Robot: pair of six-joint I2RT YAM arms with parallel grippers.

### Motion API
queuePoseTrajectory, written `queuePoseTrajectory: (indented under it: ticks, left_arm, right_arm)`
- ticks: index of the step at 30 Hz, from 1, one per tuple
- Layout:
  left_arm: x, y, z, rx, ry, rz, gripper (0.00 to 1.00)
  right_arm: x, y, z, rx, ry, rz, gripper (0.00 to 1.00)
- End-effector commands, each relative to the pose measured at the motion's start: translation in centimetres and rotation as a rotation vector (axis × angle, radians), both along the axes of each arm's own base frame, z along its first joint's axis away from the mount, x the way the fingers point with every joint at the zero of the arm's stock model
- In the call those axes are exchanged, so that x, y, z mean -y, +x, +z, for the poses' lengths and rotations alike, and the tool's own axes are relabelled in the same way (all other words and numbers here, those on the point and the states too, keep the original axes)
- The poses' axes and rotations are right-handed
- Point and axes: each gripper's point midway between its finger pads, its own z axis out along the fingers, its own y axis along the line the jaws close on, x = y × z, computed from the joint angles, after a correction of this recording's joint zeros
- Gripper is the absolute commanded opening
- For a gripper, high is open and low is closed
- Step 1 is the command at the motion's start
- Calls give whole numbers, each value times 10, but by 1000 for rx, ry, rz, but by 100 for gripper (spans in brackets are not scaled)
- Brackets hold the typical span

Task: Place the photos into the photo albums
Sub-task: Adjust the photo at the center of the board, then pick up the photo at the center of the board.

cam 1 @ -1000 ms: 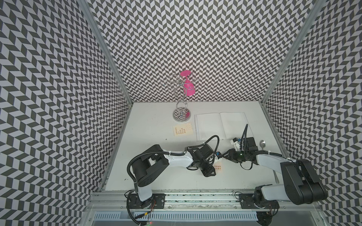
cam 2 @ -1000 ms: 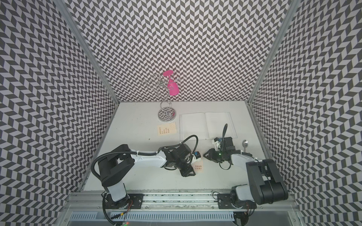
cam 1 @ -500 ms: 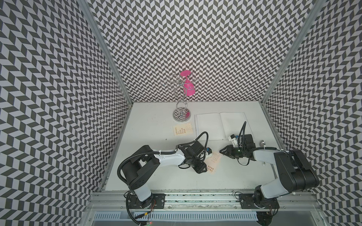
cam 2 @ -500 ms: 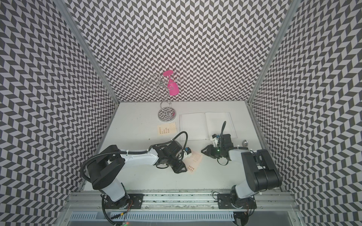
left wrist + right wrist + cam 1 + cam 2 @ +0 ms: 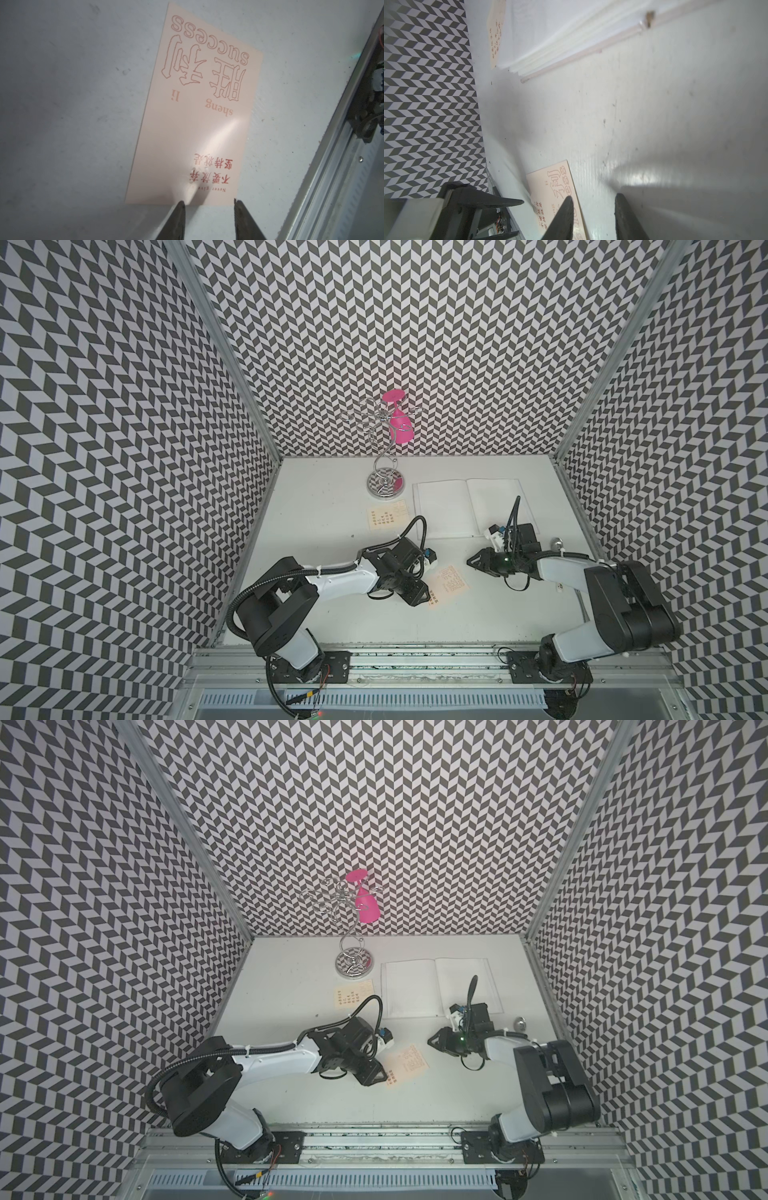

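Print on peach card (image 5: 193, 116) wholly legible from left wrist only; album (image 5: 444, 506) at its twelve o'clock in a top view; left gripper (image 5: 208, 202), right gripper (image 5: 593, 197) half-parted, empty.

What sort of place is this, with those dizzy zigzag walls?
Probably a robot test booth, not a home: chevron-patterned walls box in a white table, two mechanical arms are bolted to its front rail, and props like an open album lie out.

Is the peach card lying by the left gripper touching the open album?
Apart. Both top views show bare table between the peach card and the open album.
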Motion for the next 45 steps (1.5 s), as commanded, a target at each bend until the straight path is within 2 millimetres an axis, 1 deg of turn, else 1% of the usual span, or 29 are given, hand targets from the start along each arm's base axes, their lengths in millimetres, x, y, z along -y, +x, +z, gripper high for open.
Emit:
queuePoseTrajectory:
  ticks: [1, 4, 10, 16, 22, 26, 28, 31, 34, 38, 45]
  left_arm:
    - [16, 5, 16, 16, -65, 3, 41]
    - [17, 9, 12, 9, -60, 15, 41]
    - [-1, 15, -13, -50, 8, 81, 40]
    - [-21, 18, -31, -80, 86, 117, 40]
    - [-24, 16, -34, -85, 96, 119, 40]
    - [-29, 18, -39, -81, 122, 128, 40]
    - [-32, 19, -40, -80, 134, 136, 40]
    - [-35, 24, -39, -75, 134, 156, 40]
    - [-37, 28, -37, -79, 125, 169, 40]
    - [-40, 28, -39, -79, 134, 155, 40]
    - [-51, 22, -52, -91, 188, 144, 39]
  right_arm:
    - [4, -23, -6, -49, -16, -12, 35]
    - [0, -38, -10, -80, 0, 3, 35]
    - [-15, -59, -19, -138, 31, 59, 35]
    - [-21, -65, -24, -168, 58, 90, 35]
    - [-30, -71, -23, -183, 125, 151, 35]
    - [-34, -73, -19, -178, 159, 179, 34]
    - [-36, -73, -16, -171, 176, 197, 32]
    - [-40, -75, -11, -165, 207, 221, 28]
    - [-44, -76, -9, -171, 239, 239, 26]
    - [-48, -73, -9, -169, 271, 256, 25]
    - [-56, -59, -4, -124, 327, 287, 23]
